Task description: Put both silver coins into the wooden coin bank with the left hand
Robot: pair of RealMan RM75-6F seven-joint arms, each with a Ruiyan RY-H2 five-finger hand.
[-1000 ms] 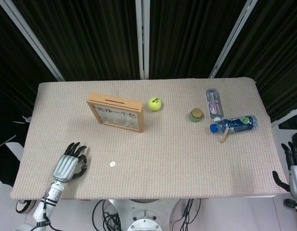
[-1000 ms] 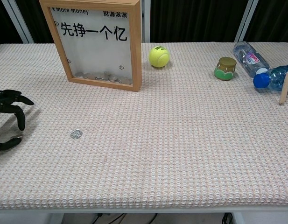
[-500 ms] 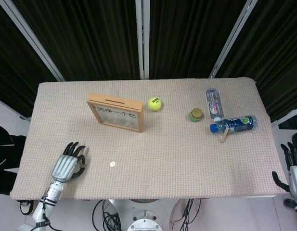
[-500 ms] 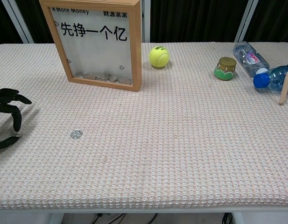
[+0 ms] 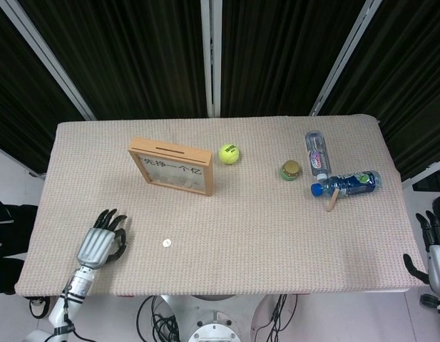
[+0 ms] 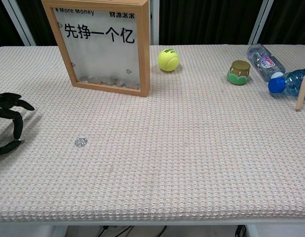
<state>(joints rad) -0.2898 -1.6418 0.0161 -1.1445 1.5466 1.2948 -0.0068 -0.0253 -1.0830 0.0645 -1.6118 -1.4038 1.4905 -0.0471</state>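
A robot test lab or demonstration booth is showing here. Black pleated curtains (image 5: 277, 57) with pale metal poles (image 5: 212, 57) are closing off the upper half of the frame. A bench (image 5: 277, 228) covered in beige woven cloth is filling the centre, and cables (image 5: 159, 324) are hanging beneath its lower edge beside a white machine base (image 5: 216, 331).

The wooden coin bank (image 6: 104, 44) carries the only clearly legible writing: large black Chinese characters "先挣一个亿" across its clear front pane, with "More Money" printed small at the pane's top left and four smaller Chinese characters, too small to read with certainty, at top right. The tennis ball (image 6: 168, 59) bears a dark brand mark and the water bottle (image 6: 263, 61) a printed label, both too small to read.
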